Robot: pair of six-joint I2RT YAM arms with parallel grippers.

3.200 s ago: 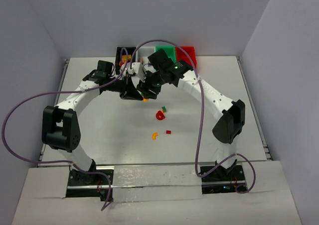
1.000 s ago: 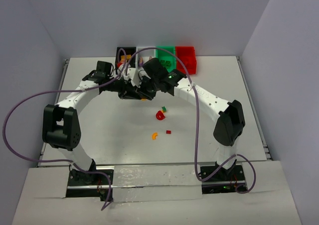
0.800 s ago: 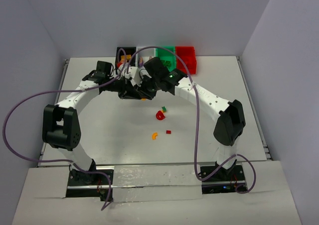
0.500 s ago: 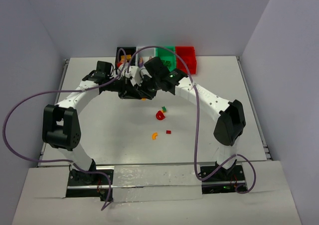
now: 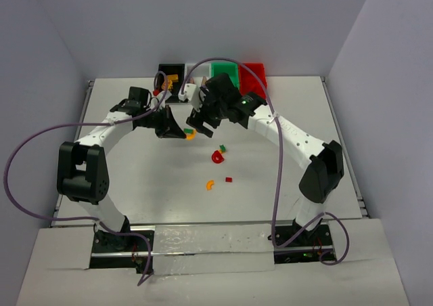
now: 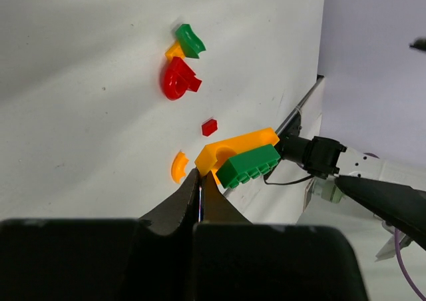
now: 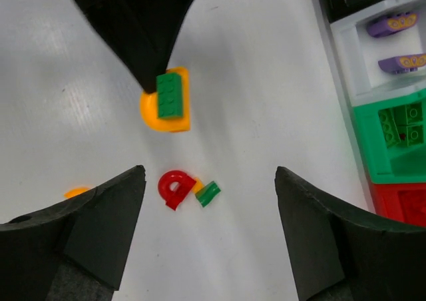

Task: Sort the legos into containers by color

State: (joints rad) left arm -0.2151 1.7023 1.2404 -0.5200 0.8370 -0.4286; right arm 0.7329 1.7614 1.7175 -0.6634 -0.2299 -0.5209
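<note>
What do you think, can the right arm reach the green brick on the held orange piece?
Probably yes: the right gripper is open, facing the green brick, whose top is bare; the left gripper seems to pinch only the orange piece.

White table (image 5: 135, 177) between plain, perhaps lavender-grey walls (image 5: 203, 22)

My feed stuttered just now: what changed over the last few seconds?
The right gripper let go of the orange-and-green lego stack and drew back slightly, jaws open. The left gripper still pinches it. The loose legos stayed put.
</note>
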